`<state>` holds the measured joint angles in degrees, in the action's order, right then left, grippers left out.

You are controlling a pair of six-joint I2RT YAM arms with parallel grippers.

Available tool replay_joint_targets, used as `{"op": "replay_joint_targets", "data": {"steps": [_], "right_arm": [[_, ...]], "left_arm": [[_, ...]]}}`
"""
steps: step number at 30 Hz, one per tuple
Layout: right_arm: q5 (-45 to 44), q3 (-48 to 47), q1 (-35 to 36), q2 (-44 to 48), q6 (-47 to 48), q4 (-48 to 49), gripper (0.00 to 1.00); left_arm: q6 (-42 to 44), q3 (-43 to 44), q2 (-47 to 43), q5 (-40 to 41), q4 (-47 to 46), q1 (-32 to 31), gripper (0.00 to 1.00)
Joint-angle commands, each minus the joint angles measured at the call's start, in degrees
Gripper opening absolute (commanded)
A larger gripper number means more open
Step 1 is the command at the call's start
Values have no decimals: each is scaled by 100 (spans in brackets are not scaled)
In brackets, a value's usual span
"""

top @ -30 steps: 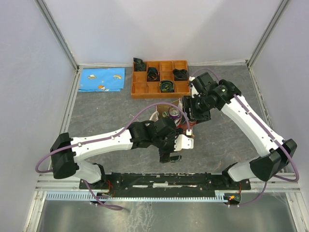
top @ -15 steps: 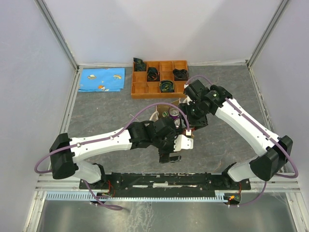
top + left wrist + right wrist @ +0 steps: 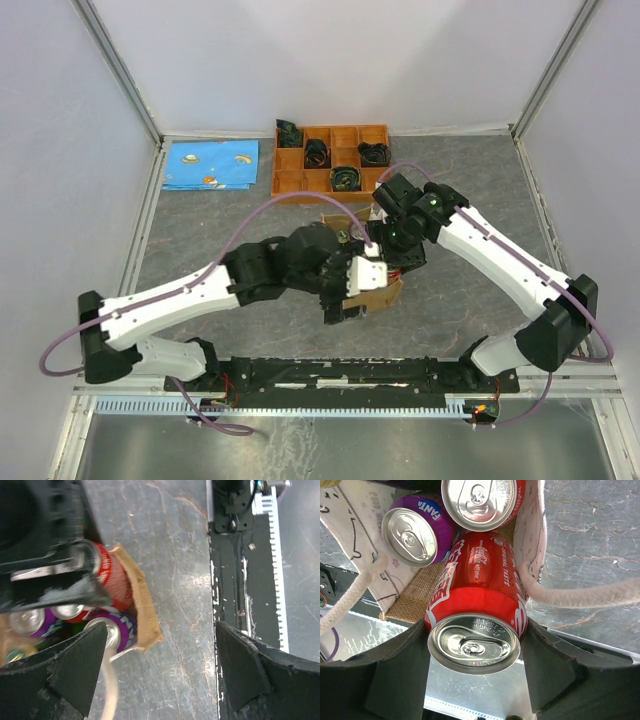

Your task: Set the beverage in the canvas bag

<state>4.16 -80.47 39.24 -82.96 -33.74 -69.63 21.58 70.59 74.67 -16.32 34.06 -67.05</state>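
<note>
Blue patterned sheet (image 3: 210, 165) lies flat on grey table (image 3: 200, 240), well left of and behind canvas bag (image 3: 144, 600). Left arm (image 3: 190, 295) reaches in from bag's left. Left gripper (image 3: 161, 632) hangs over bag's near corner with jaws spread wide and nothing between them, released. Below it, left wrist view shows bag's tan fabric wall and bare table. Black base rail (image 3: 242, 580) runs on bag's near side, apart from it.

Orange compartment tray (image 3: 290, 183) sits behind bag, not touching. It has dark objects in several cells, too small to name.

Bag stands upright, mouth open, between the two grippers. Inside bag, purple Fanta can (image 3: 415, 532) and second red can (image 3: 480, 500) stand side by side, tops up. Red Coca-Cola can (image 3: 477, 585) has its lower end down in bag's mouth, just beside both other cans and against bag's cream inner wall. Its pull-tab end faces up toward right wrist camera. One cream rope handle (image 3: 580, 597) drapes outside that wall, and other handle (image 3: 350, 600) hangs on bag's opposite side.

Right gripper (image 3: 475, 630) is directly above bag. Its fingers (image 3: 550, 670) are clenched on Coca-Cola can's upper sides, one each side, grasping it. Right arm (image 3: 500, 260) comes in from bag's right.
</note>
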Motion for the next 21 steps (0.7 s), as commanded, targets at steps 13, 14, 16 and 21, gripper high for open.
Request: {"op": "replay_joint_targets", "data": {"steps": [13, 14, 16, 21], "right_arm": [[-385, -88, 197, -264, -190, 479, 0], [-420, -92, 216, -299, -194, 484, 0], [-505, -100, 236, -362, -188, 485, 0], [-739, -30, 326, -503, -176, 500, 0]], "left_arm": [[-1363, -253, -1435, 287, -463, 2151, 93], [-1427, -275, -1445, 280, -469, 2231, 93], [-1525, -307, -1449, 274, -477, 2335, 93], [-1667, -399, -1484, 256, -581, 2486, 93]]}}
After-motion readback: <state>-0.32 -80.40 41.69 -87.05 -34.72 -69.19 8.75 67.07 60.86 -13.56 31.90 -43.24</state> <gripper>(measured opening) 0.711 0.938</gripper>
